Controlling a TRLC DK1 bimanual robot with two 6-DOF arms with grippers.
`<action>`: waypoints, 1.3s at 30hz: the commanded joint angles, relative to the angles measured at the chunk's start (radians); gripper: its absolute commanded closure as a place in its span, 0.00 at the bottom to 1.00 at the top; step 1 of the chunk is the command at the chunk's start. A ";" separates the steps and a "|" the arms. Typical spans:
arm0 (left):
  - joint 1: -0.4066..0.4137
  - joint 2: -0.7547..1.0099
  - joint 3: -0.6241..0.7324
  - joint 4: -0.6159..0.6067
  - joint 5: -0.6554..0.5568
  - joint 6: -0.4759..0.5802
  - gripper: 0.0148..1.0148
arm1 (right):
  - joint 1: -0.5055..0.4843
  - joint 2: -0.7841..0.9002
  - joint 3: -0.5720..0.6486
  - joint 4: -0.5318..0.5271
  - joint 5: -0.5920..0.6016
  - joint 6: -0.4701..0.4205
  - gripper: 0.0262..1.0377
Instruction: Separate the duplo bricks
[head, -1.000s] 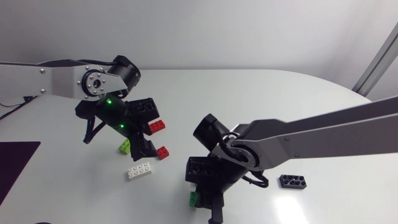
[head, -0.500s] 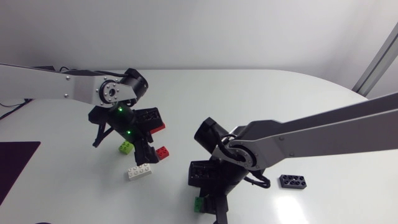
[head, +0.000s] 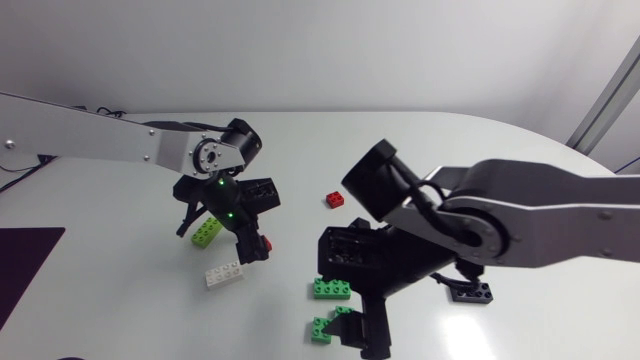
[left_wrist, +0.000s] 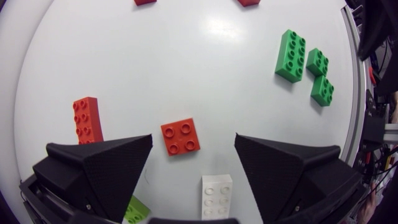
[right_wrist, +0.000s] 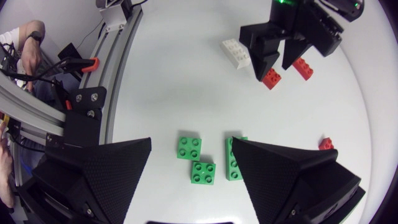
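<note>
My left gripper (head: 254, 238) (left_wrist: 193, 142) hangs open over a red 2x2 brick (left_wrist: 180, 137) (head: 263, 243), which lies on the table between its fingers, untouched. A longer red brick (left_wrist: 87, 119) lies beside one finger. A white brick (head: 224, 273) and a lime brick (head: 207, 230) lie close by. My right gripper (head: 357, 322) (right_wrist: 191, 147) is open above three green bricks: two 2x2 pieces (right_wrist: 188, 147) (right_wrist: 203, 173) and a 2x4 (right_wrist: 231, 163) (head: 331, 289), partly behind one finger. None of them is held.
A small red brick (head: 335, 199) lies near the table's middle. A flat black brick (head: 470, 291) sits beside my right arm. The right wrist view shows the left gripper (right_wrist: 280, 59) farther off, over the red bricks.
My right gripper has opened and lifted, leaving the green bricks on the table. My left arm has moved to the right and now sits over the red 2x2 brick.
</note>
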 joint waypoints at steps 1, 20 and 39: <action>0.000 0.033 0.034 0.004 -0.011 -0.031 0.22 | -0.001 -0.069 -0.058 -0.026 0.003 0.030 0.05; -0.012 0.119 0.041 0.050 -0.067 -0.097 0.52 | -0.053 -0.344 -0.203 -0.076 0.006 0.096 0.05; -0.132 0.234 0.320 0.016 -0.073 -0.112 0.82 | -0.286 -0.161 -0.168 0.091 0.069 0.159 0.08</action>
